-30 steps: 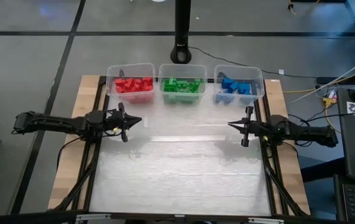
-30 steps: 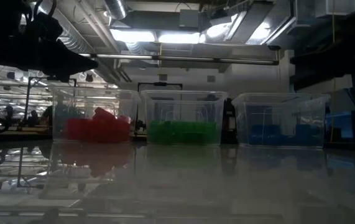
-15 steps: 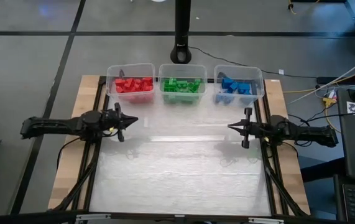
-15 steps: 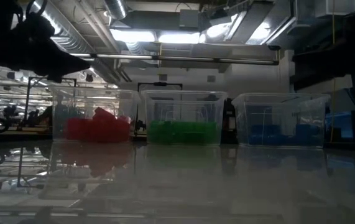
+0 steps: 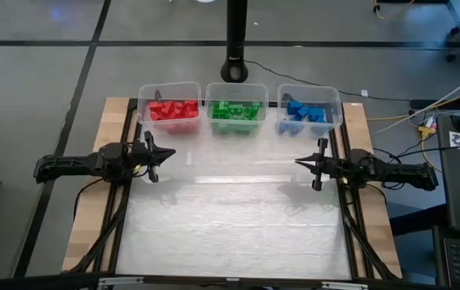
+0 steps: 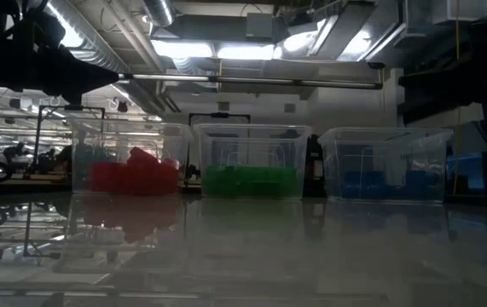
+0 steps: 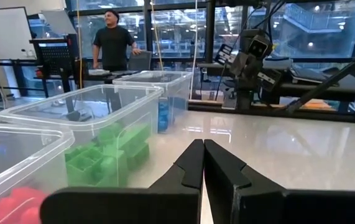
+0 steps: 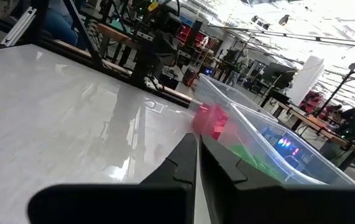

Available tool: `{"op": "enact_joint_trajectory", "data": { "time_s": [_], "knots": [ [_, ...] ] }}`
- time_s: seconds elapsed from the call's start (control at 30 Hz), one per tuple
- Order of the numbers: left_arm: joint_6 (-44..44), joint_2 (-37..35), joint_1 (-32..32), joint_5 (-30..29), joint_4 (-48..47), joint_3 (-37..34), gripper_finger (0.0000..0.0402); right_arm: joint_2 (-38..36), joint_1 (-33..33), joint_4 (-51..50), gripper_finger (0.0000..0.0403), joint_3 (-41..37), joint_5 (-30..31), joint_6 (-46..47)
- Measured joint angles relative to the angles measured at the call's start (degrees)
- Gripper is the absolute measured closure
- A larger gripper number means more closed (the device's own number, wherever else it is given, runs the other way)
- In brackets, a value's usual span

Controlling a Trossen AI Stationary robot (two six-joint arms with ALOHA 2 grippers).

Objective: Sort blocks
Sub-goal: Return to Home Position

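The blocks lie in three clear bins along the table's far edge: red blocks (image 5: 173, 109) in the left bin, green blocks (image 5: 236, 110) in the middle bin, blue blocks (image 5: 303, 111) in the right bin. My left gripper (image 5: 170, 153) hovers shut and empty above the table's left side, pointing level toward the right. My right gripper (image 5: 298, 162) hovers shut and empty above the right side, pointing level toward the left. In the left wrist view the green blocks (image 7: 112, 152) show inside their bin beyond the shut fingers (image 7: 202, 155).
The white tabletop (image 5: 230, 217) lies between the arms and the near edge. The clear bins (image 6: 252, 160) stand side by side at the far edge. A black post (image 5: 236, 40) rises behind them. A person (image 7: 114, 43) stands in the room beyond the table.
My left gripper has drawn back toward the table's left edge, staying shut and level. My right gripper has kept still.
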State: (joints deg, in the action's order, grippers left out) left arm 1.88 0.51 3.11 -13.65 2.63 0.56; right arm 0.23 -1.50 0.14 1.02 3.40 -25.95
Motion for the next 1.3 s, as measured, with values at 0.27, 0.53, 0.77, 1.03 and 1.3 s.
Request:
{"op": "enact_joint_trajectory", "data": {
  "time_s": [0.27,0.53,0.77,1.03,1.3],
  "knots": [
    [-2.3,0.0,0.0,0.0,0.0,0.0,0.0400,0.0,0.0,0.0,0.0382,0.0,0.0,0.0],
    [-6.0,0.1,0.0,0.0,0.0,0.0,0.0400,0.0,0.0,0.1,0.0382,0.0,0.0,0.0],
    [-6.2,0.1,0.0,0.0,0.0,0.0,0.0400,0.0,0.0,0.2,0.0382,0.0,0.0,0.0],
    [-6.0,0.1,0.0,0.0,0.0,0.0,0.0400,0.0,0.0,0.2,0.0382,0.0,0.0,-0.1],
    [-6.0,0.1,0.0,0.0,0.0,0.0,0.0400,0.0,0.0,0.2,0.0382,0.0,0.0,-0.1]
  ]
}}
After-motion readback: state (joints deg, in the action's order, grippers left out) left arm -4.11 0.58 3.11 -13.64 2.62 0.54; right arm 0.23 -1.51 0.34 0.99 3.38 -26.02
